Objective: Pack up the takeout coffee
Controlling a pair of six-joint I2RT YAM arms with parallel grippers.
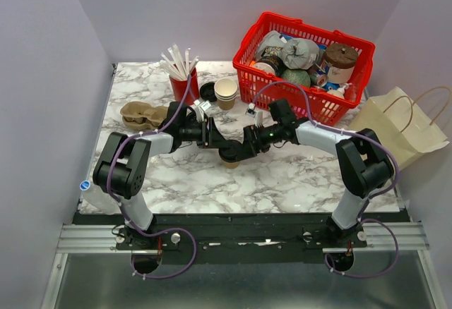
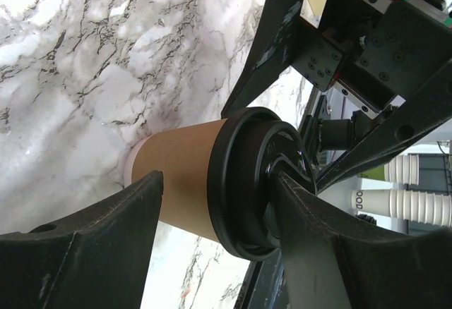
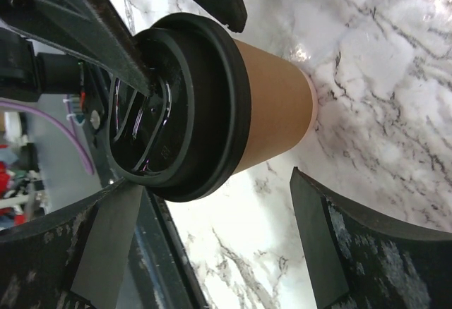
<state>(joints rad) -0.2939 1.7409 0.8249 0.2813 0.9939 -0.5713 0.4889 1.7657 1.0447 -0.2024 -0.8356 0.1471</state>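
The takeout coffee [image 1: 230, 156] is a brown kraft cup [image 2: 180, 171] with a black lid [image 2: 244, 182]. It stands upright on the marble table mid-centre, and both grippers meet over it. My left gripper [image 2: 219, 182] is closed on the cup: one finger [image 2: 318, 238] rests on the lid's top, the other [image 2: 106, 245] sits beside the cup wall. My right gripper [image 3: 215, 185] is open wide from the opposite side. The cup [image 3: 272, 111] and lid [image 3: 176, 104] lie just past its fingertips, which do not squeeze them.
A red basket [image 1: 357, 44] full of items sits at the back right, with a paper bag [image 1: 399, 129] beside the table's right edge. A red cup of straws [image 1: 182, 83], black lids [image 1: 207, 92], stacked cream cups [image 1: 226, 92] and a cardboard cup carrier [image 1: 143, 113] stand behind the arms.
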